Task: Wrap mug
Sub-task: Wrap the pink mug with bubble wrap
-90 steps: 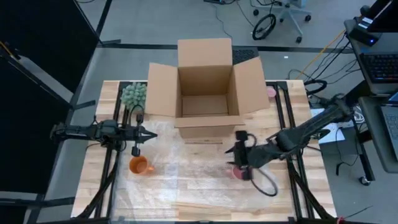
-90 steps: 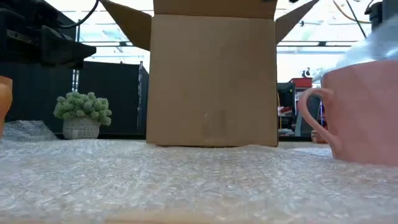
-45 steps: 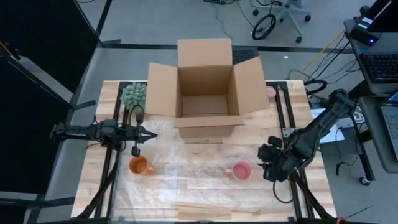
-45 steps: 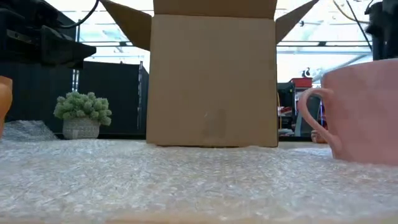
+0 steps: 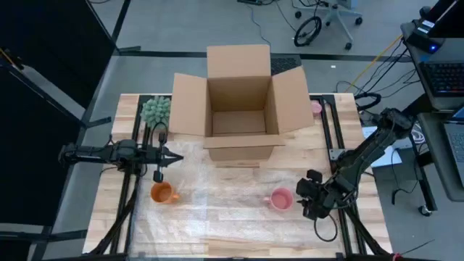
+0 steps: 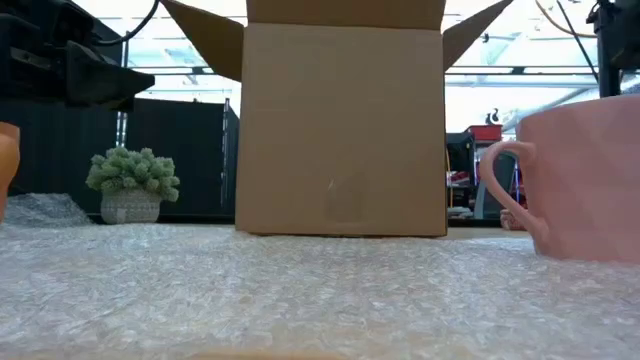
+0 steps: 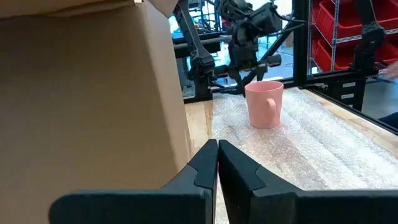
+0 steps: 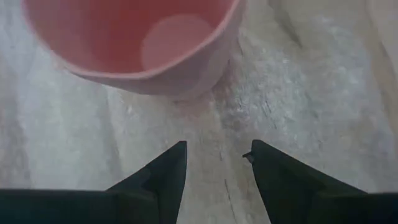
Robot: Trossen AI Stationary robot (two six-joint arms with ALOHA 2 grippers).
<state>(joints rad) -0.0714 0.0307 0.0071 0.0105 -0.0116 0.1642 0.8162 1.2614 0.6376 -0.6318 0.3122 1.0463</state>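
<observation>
A pink mug (image 5: 280, 199) stands upright, mouth up, on a sheet of bubble wrap (image 5: 217, 214) spread over the near half of the table. In the low view its handle (image 6: 500, 190) points toward the box. My right gripper (image 5: 304, 197) hangs just right of the mug, open, tipped down at the wrap, with the mug's rim (image 8: 134, 71) just ahead of its fingertips (image 8: 216, 152). My left gripper (image 5: 174, 156) waits shut at the table's left, above an orange mug (image 5: 163, 193) that stands on the wrap's left part.
An open cardboard box (image 5: 239, 101) stands at the table's far middle, flaps spread. A small potted plant (image 5: 155, 109) sits left of it. Bare wrap lies between the two mugs and toward the near edge.
My right gripper has drawn back from over the pink mug toward the table's right edge, then come a little toward the near edge beside the mug. The mug stands where it was, upright on the wrap.
</observation>
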